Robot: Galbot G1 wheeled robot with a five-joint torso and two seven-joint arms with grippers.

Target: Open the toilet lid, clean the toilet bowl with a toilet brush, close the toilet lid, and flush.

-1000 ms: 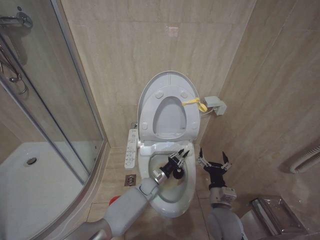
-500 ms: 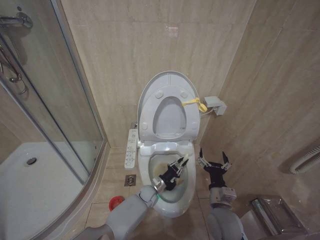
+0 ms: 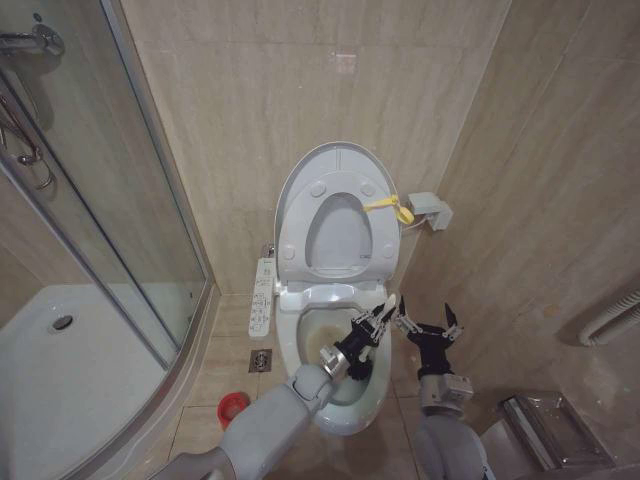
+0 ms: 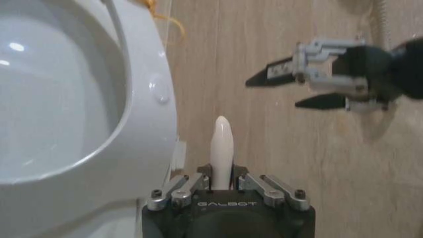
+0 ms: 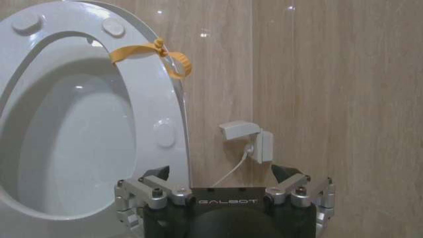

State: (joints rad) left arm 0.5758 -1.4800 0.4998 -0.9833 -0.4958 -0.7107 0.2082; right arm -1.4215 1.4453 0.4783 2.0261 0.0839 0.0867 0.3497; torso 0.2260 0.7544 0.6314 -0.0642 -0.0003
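Note:
The toilet lid (image 3: 335, 152) stands raised against the wall, and the white seat ring (image 3: 298, 215) is tied up to it by a yellow strap (image 3: 390, 208). Below lies the toilet bowl (image 3: 318, 335), brown-stained inside. My left gripper (image 3: 372, 330) hovers over the bowl's right side, shut on the toilet brush, whose white handle (image 3: 389, 303) (image 4: 221, 144) points up at the right gripper. The bristle end shows in the bowl just below the gripper. My right gripper (image 3: 425, 322) (image 4: 281, 91) (image 5: 221, 173) hangs open just right of the bowl, holding nothing. The right wrist view faces the lid (image 5: 73, 148) and seat (image 5: 162, 129).
A glass shower enclosure (image 3: 110, 230) with a white tray (image 3: 70, 370) fills the left. A red holder cup (image 3: 233, 405) and a floor drain (image 3: 260, 360) sit left of the bowl, beside a control panel (image 3: 262, 295). A wall box (image 3: 430, 210) (image 5: 254, 141) is mounted right of the lid.
My left gripper has carried the brush rightward across the bowl, and the handle tip now sits close to the right gripper. The right arm has not moved.

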